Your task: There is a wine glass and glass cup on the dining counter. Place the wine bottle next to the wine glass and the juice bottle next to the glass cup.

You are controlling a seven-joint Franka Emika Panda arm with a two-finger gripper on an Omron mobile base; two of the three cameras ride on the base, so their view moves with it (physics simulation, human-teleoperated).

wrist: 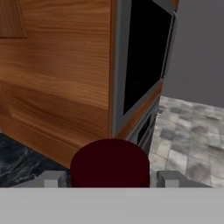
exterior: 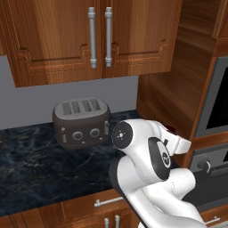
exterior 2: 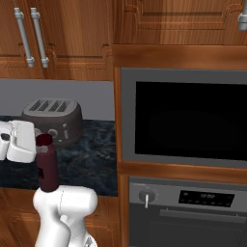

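Grips the juice bottle (exterior 2: pixel 47 164) upright between the end effector (wrist: pixel 111 179) fingers, dark red cap at the fingertips, above the dark marbled worktop (exterior 2: pixel 91 159), toaster (exterior 2: pixel 53 118) just behind, oven (exterior 2: pixel 188 120) beside.

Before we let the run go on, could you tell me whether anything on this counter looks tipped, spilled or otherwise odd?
Nothing stands out. The juice bottle is held upright off the counter, with the gripper straddling its cap, one finger on each side. The toaster sits square against the wall, and no spill or damage shows.
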